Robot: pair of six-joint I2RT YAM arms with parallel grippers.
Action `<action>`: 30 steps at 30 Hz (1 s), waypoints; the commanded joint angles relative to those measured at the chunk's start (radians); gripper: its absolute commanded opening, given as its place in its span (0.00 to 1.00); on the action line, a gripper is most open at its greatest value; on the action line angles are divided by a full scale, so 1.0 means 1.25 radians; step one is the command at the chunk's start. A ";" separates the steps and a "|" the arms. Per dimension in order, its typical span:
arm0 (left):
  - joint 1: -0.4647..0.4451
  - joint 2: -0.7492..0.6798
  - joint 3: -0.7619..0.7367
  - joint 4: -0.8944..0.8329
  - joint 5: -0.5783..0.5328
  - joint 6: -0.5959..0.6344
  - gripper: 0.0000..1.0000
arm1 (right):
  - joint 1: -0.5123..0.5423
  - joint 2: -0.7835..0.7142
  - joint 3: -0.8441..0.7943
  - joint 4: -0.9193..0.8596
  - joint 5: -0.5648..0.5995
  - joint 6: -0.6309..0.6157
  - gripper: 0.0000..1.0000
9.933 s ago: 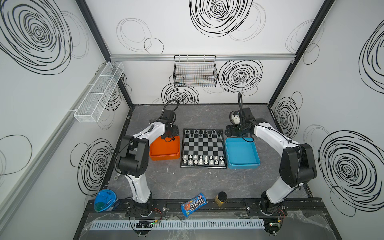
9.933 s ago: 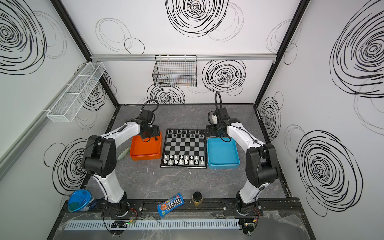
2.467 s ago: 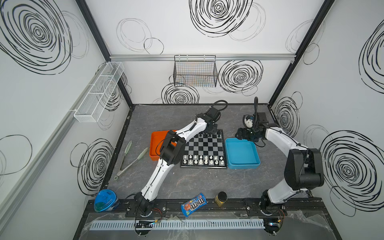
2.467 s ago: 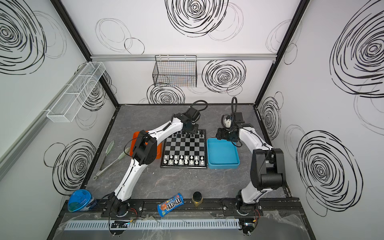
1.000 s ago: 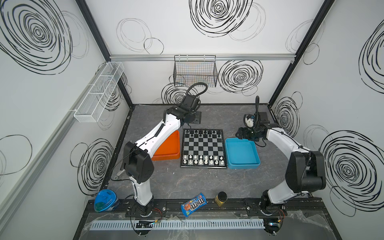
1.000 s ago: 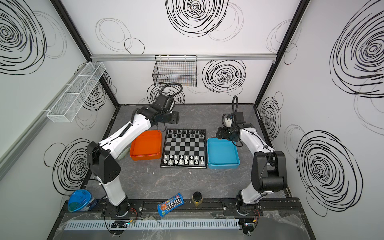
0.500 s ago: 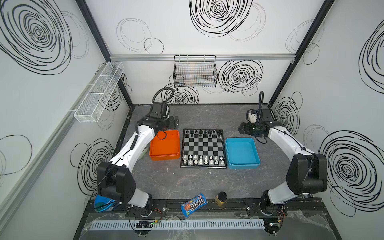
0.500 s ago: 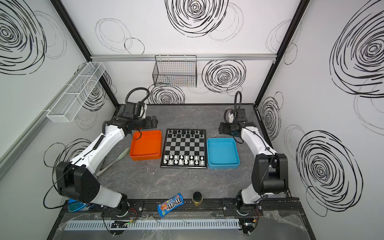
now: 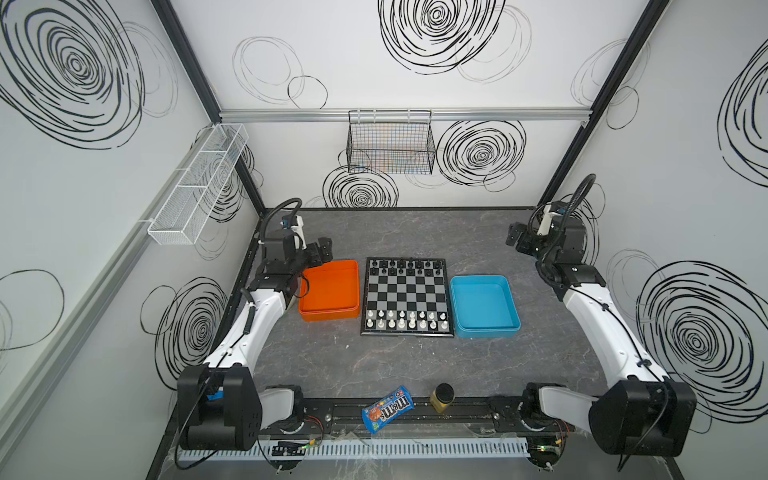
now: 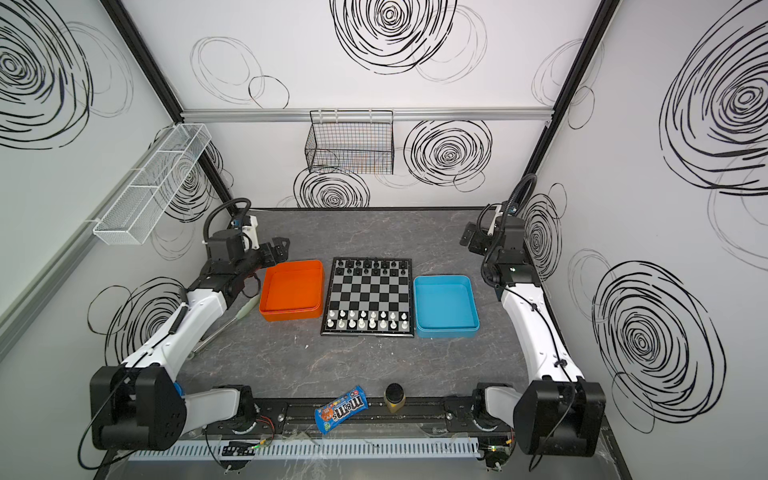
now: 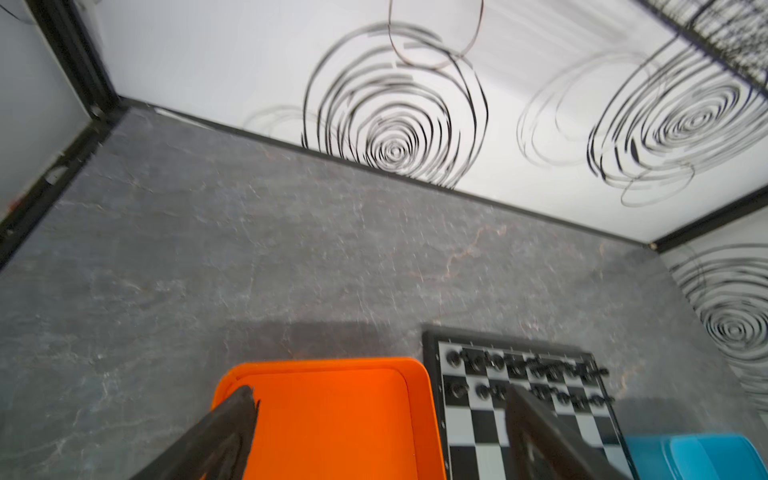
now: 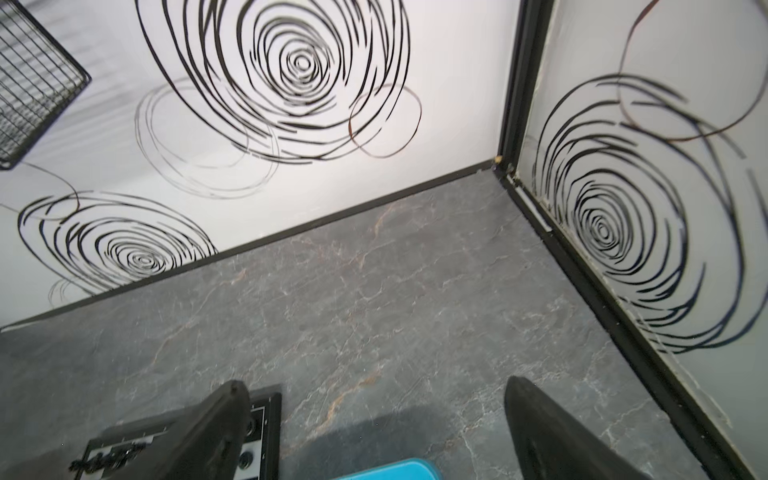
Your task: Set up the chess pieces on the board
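The board lies between two trays in both top views. Several black chess pieces fill its two far rows, and several white chess pieces fill its two near rows. My left gripper hovers open and empty at the far left corner of the orange tray. The right gripper is open and empty over bare table, beyond the blue tray. The left wrist view shows the board's far corner with black pieces.
Both trays look empty, the orange tray and the blue tray. An M&M's bag and a small black-lidded jar sit at the front edge. Tongs lie under the left arm. A wire basket hangs on the back wall.
The left arm swung from the board's far row back to the left, beyond the orange tray. The right arm drew back toward the far right corner. Both jaws spread wider.
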 commanded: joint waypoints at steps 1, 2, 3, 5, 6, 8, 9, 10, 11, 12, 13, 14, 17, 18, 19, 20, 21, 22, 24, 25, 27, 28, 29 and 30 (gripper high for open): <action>0.008 -0.051 -0.068 0.258 -0.016 0.023 0.96 | 0.002 -0.022 -0.018 0.099 0.082 -0.021 1.00; 0.008 -0.059 -0.089 0.292 -0.027 0.024 0.96 | 0.010 -0.021 -0.025 0.107 0.099 -0.029 1.00; 0.008 -0.066 -0.106 0.319 -0.039 0.021 0.96 | 0.017 -0.023 -0.037 0.121 0.100 -0.039 1.00; 0.009 -0.083 -0.158 0.408 -0.037 0.026 0.96 | 0.037 -0.032 -0.068 0.161 0.109 -0.078 1.00; 0.008 -0.090 -0.186 0.463 -0.039 0.033 0.96 | 0.048 -0.037 -0.083 0.173 0.125 -0.085 1.00; 0.009 -0.108 -0.265 0.592 -0.042 0.052 0.96 | 0.073 -0.055 -0.135 0.233 0.185 -0.107 1.00; 0.009 -0.114 -0.297 0.646 -0.040 0.059 0.96 | 0.085 -0.064 -0.158 0.251 0.224 -0.109 1.00; 0.009 -0.120 -0.320 0.682 -0.050 0.054 0.96 | 0.090 -0.072 -0.179 0.264 0.244 -0.109 1.00; 0.010 -0.121 -0.322 0.669 -0.051 0.053 0.96 | 0.091 -0.079 -0.205 0.284 0.243 -0.122 1.00; 0.011 -0.122 -0.313 0.638 -0.040 0.061 0.96 | 0.093 -0.086 -0.231 0.305 0.241 -0.134 1.00; 0.010 -0.122 -0.300 0.592 -0.027 0.074 0.96 | 0.094 -0.096 -0.265 0.338 0.244 -0.144 1.00; 0.009 -0.124 -0.292 0.558 -0.020 0.082 0.96 | 0.094 -0.110 -0.303 0.379 0.245 -0.148 1.00; 0.008 -0.129 -0.320 0.565 -0.016 0.100 0.96 | 0.095 -0.158 -0.419 0.511 0.250 -0.145 1.00; 0.008 -0.131 -0.336 0.586 -0.013 0.114 0.96 | 0.095 -0.170 -0.450 0.553 0.251 -0.146 1.00; 0.007 -0.131 -0.358 0.613 -0.010 0.132 0.96 | 0.093 -0.179 -0.486 0.593 0.247 -0.150 1.00; 0.006 -0.133 -0.383 0.648 -0.010 0.141 0.96 | 0.093 -0.179 -0.507 0.613 0.238 -0.156 1.00; 0.006 -0.134 -0.404 0.681 -0.013 0.151 0.96 | 0.094 -0.173 -0.511 0.608 0.232 -0.158 1.00; 0.006 -0.135 -0.433 0.726 -0.014 0.163 0.96 | 0.094 -0.161 -0.508 0.590 0.220 -0.160 1.00; 0.006 -0.132 -0.484 0.812 -0.020 0.176 0.96 | 0.091 -0.138 -0.505 0.583 0.205 -0.164 1.00; 0.005 -0.127 -0.504 0.849 -0.025 0.183 0.96 | 0.090 -0.129 -0.512 0.594 0.200 -0.166 1.00; 0.005 -0.122 -0.520 0.862 -0.033 0.193 0.96 | 0.086 -0.117 -0.528 0.624 0.199 -0.171 1.00; 0.002 -0.122 -0.519 0.843 -0.035 0.212 0.96 | 0.086 -0.112 -0.534 0.628 0.203 -0.163 1.00; -0.003 -0.120 -0.519 0.825 -0.041 0.235 0.96 | 0.085 -0.105 -0.536 0.627 0.216 -0.147 1.00; -0.010 -0.117 -0.522 0.820 -0.050 0.258 0.96 | 0.085 -0.100 -0.538 0.626 0.222 -0.138 1.00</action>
